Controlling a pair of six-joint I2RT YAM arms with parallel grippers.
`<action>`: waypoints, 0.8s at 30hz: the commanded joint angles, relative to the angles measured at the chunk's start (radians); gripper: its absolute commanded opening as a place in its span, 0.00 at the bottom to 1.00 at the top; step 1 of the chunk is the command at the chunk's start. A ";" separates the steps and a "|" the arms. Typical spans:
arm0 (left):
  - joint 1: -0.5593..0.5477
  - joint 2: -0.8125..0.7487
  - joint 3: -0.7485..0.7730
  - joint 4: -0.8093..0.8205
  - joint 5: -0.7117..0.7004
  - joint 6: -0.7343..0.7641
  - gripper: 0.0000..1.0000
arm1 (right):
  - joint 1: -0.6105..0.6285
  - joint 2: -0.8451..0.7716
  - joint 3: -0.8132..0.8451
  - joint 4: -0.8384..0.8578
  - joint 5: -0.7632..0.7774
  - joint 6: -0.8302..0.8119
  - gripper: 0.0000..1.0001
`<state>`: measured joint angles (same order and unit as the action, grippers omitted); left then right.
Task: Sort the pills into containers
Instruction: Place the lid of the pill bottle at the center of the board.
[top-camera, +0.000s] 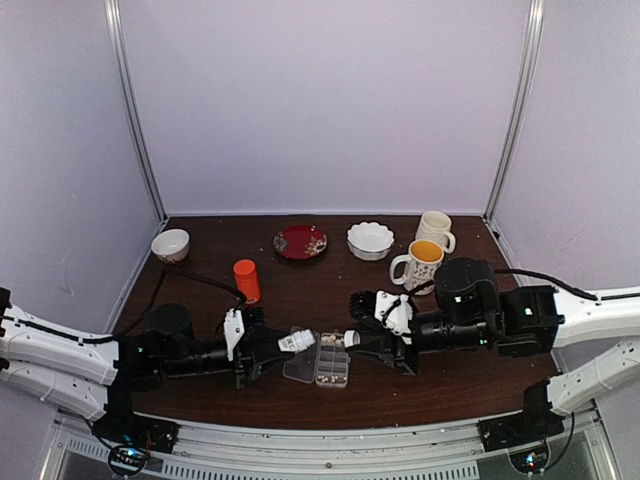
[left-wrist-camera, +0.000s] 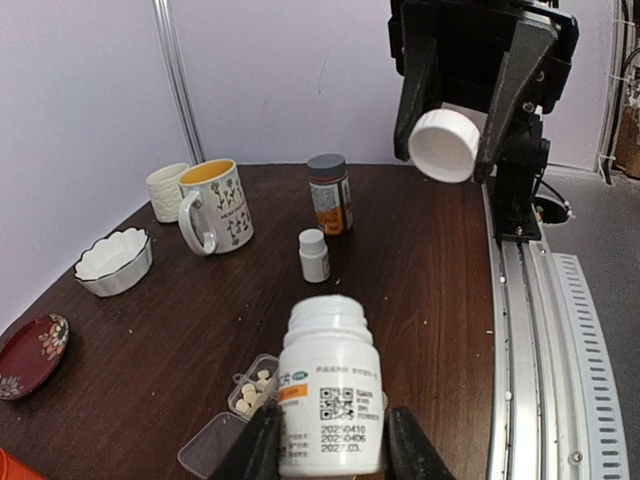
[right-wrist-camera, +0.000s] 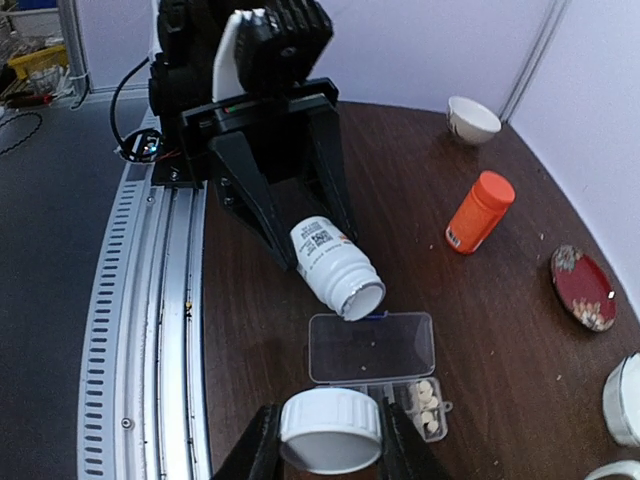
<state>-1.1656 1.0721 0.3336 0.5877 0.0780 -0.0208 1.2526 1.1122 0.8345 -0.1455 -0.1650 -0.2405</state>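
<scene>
My left gripper (left-wrist-camera: 330, 448) (top-camera: 290, 344) is shut on an uncapped white bottle (left-wrist-camera: 330, 400) (right-wrist-camera: 335, 265). The bottle is tilted, its open mouth hanging over the clear pill box's flipped-open lid (right-wrist-camera: 372, 347). My right gripper (right-wrist-camera: 330, 445) (top-camera: 357, 340) is shut on the bottle's white cap (right-wrist-camera: 330, 430) (left-wrist-camera: 445, 145), just right of the box. The containers (right-wrist-camera: 405, 400) (top-camera: 331, 364) lie on the table between the two grippers. A few beige pills (right-wrist-camera: 428, 407) (left-wrist-camera: 255, 385) sit in cells at both ends. The other cells are mostly empty.
An orange bottle (top-camera: 246, 281) stands left of centre. Along the back are a small bowl (top-camera: 170, 245), a red plate (top-camera: 300, 241), a scalloped white bowl (top-camera: 370, 240) and two mugs (top-camera: 418, 265). A small white bottle (left-wrist-camera: 314, 255) and a grey-capped amber bottle (left-wrist-camera: 328, 193) stand under the right arm.
</scene>
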 joint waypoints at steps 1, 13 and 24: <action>0.020 0.022 -0.017 0.031 -0.021 0.011 0.00 | 0.006 0.089 0.017 -0.067 0.076 0.292 0.01; 0.137 0.215 -0.043 0.201 0.174 0.063 0.00 | -0.093 0.375 0.032 -0.362 0.060 0.528 0.14; 0.167 0.324 0.003 0.152 0.242 0.120 0.00 | -0.136 0.477 0.061 -0.358 0.018 0.535 0.27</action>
<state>-1.0130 1.3674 0.3084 0.7002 0.2737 0.0620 1.1297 1.5875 0.8654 -0.5076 -0.1268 0.2726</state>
